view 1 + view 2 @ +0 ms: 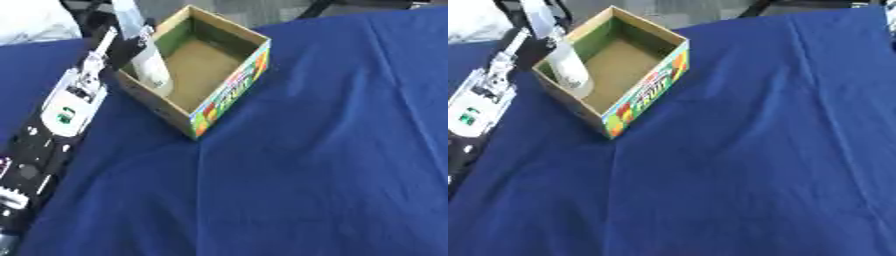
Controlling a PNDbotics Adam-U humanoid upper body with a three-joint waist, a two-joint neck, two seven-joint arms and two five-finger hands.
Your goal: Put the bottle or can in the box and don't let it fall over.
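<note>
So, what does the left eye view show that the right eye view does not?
Only the left eye view: the left arm runs down to the bottom edge. Only the right eye view: more blue cloth to the right of the box, and the arm leaves the picture at mid-height. Both: the open box with a clear bottle at its left wall, the left hand on the bottle. I cannot tell how the fingers stand. Part of the right hand shows only in the right eye view, at the top right corner.

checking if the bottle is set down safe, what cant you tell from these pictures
- Left hand: fingers blurred behind the bottle in both views, so the grip is unclear.
- Bottle base: hidden by the box near wall; standing or hanging unknown.
- Bottle top: cut off by the upper edge.
- Right hand: only partly in view, at the right eye view's top right edge.
</note>
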